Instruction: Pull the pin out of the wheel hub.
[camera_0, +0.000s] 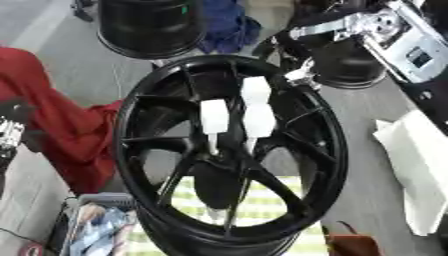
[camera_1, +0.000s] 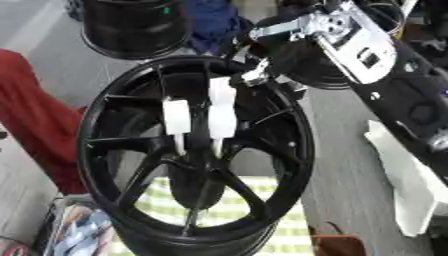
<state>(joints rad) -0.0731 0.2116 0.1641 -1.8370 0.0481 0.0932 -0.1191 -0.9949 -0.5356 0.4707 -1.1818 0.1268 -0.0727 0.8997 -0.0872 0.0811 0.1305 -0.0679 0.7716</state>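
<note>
Three white pins stand stiff in the wheel hub; we'd grip a broad head; our right hand's grip we cannot tell.

No text, label, brand, number or sign can be read in either view. The small dark rectangular panel on the silver metal plate of the robot's right arm, near the upper right corner, shows no legible marking. The small green patch on the black round drum at the top edge carries nothing readable. The black spoked alloy wheel hub and the white block-headed pins standing in it bear no visible lettering.
</note>
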